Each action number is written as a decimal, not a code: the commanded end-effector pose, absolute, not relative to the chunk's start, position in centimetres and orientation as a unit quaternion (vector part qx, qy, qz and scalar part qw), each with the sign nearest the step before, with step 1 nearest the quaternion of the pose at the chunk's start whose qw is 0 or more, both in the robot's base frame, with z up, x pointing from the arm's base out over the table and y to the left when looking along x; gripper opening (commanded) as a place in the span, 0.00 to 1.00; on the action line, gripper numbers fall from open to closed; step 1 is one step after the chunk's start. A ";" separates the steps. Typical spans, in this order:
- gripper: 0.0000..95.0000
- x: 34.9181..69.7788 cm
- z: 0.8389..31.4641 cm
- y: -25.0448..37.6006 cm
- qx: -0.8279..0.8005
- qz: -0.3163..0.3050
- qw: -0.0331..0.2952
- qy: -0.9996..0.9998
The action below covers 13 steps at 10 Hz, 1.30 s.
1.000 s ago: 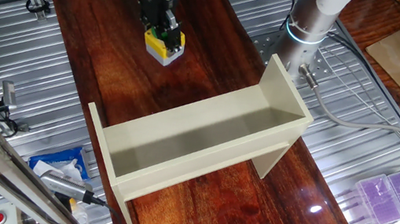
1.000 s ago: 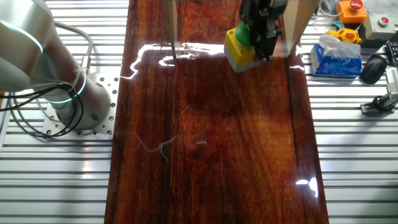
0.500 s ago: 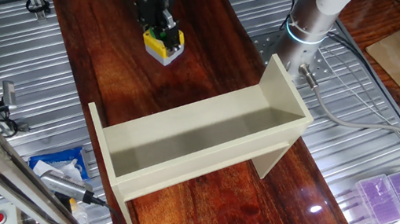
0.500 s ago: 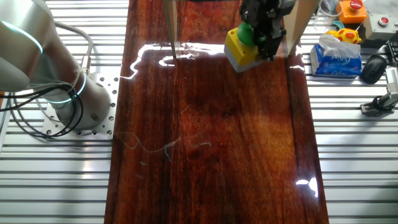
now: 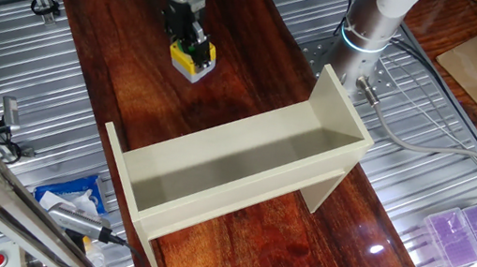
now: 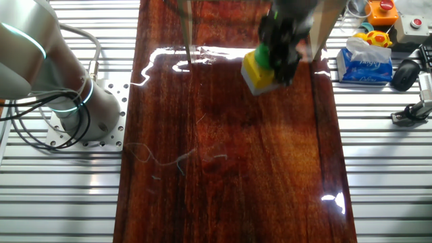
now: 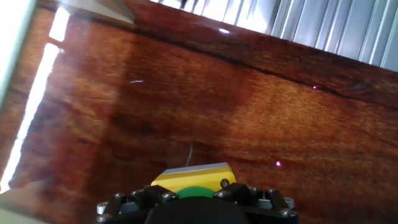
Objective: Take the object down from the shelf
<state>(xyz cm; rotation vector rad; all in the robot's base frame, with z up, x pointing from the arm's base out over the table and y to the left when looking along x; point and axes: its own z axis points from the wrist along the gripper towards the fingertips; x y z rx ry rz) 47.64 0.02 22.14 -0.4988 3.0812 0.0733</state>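
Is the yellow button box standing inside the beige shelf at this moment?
No, the button box is outside the shelf, held in the gripper.

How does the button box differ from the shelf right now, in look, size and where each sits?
The button box is small, yellow and grey with a green button; the shelf is plain beige and far larger. The button box is held in the pincer over the wooden tabletop; the shelf stands free on its end panels. Both are over the same tabletop.

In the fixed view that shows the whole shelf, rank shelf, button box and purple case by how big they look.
1. shelf, by far the largest.
2. purple case.
3. button box, partly hidden by the gripper, and farther from the camera, so that gap is unsure.
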 end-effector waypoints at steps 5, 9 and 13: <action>0.00 47.5 21.2 -0.2 -0.187 0.038 0.010 0.982; 0.00 47.5 21.3 -0.1 -0.153 0.035 0.009 0.987; 0.00 49.5 16.1 -1.1 -0.106 0.038 0.023 0.993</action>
